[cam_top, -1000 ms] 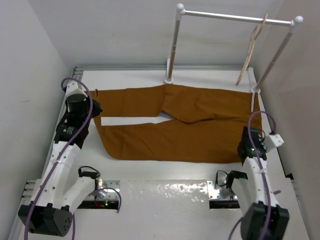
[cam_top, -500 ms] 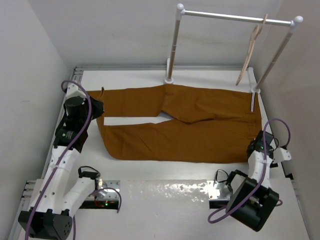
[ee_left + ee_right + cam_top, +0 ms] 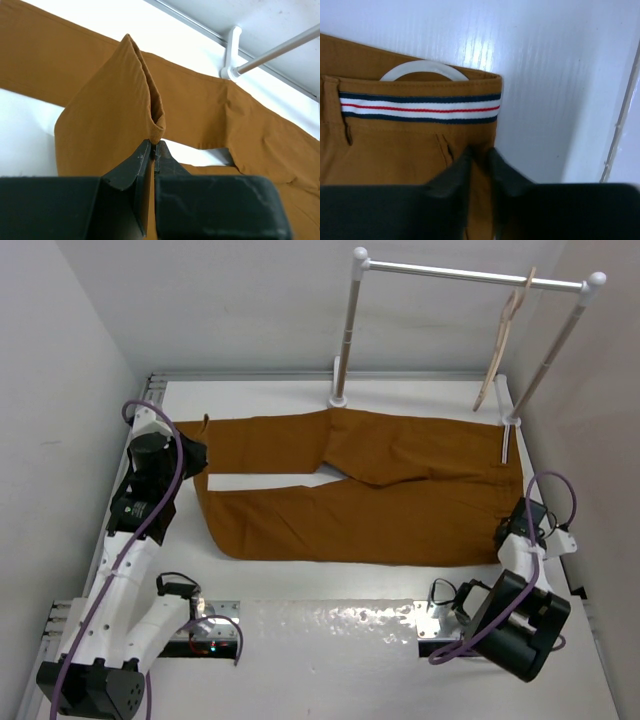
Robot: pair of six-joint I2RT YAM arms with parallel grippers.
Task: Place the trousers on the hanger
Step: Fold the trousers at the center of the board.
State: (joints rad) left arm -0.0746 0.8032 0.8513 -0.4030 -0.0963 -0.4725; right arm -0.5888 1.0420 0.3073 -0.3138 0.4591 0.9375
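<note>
l hand (image 3: 152, 146) pinches trousers (image 3: 370, 510) hem, r hand (image 3: 480, 154) waistband corner.

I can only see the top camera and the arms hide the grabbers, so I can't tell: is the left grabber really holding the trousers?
Observer: Yes. The left wrist camera shows the left gripper shut on a fold of the trousers, pinched up into a peak.
Operator: What about the right one?
Observer: The right wrist camera shows the right gripper closed on the trousers' side edge, with cloth pinched between its jaws.
Operator: Is there any other colour on them?
Observer: Yes. The striped trim along the top edge is white with dark blue and red lines.
</note>
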